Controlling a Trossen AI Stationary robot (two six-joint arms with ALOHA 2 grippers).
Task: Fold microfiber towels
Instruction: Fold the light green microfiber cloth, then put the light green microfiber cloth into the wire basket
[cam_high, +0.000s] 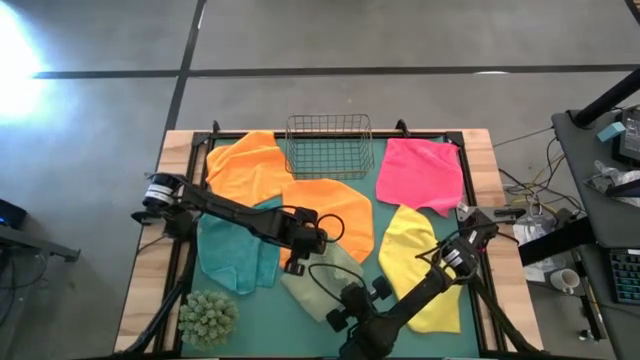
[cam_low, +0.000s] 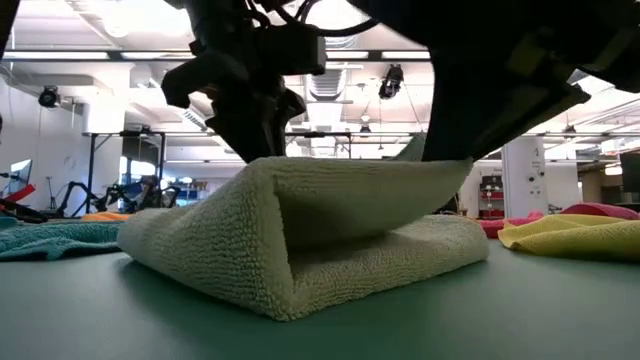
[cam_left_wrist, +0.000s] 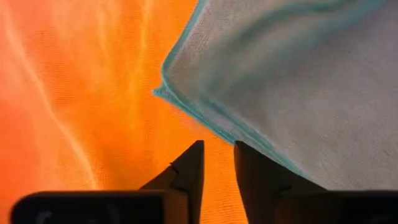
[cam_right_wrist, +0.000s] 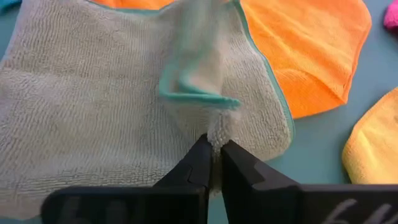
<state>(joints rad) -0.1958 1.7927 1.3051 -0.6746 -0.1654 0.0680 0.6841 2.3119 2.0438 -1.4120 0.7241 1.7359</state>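
**Observer:** What are you holding?

**Me:** My right end effector (cam_right_wrist: 214, 149) is pinched shut on a bunched edge of the pale olive-green fuzzy microfiber towel with teal stitching (cam_high: 318, 283). It lies near the front middle of the green-topped counter (cam_high: 390, 180), with one flap lifted and folded partway over the rest; in the low view it forms a loose wedge, not a flat fold.

**Observer:** And the left one?

**Me:** My left end effector (cam_left_wrist: 217, 155) hangs just off that towel's corner, above the orange fuzzy towel (cam_high: 335, 212). Its fingers stand slightly apart with nothing between them.

**Observer:** What worries you?

**Me:** My right grip is on a small tuft. If I pull sideways, I think the pile could slip out and the flap would flop back open. If I drag instead of lifting, the whole towel may slide, since nothing pins its lower layer.

**Observer:** Anything nearby at risk?

**Me:** The olive towel overlaps the orange one, and the teal fuzzy towel (cam_high: 232, 254) sits just beside it. If my left fingers close low, they could catch orange cloth along with the olive corner and tow both. The yellow fuzzy towel (cam_high: 418, 262) lies close on the other side, under my right arm, so a wide sweep could ruffle it.

**Observer:** And the fold?

**Me:** The corners look unaligned, so letting go now would likely leave it skewed.
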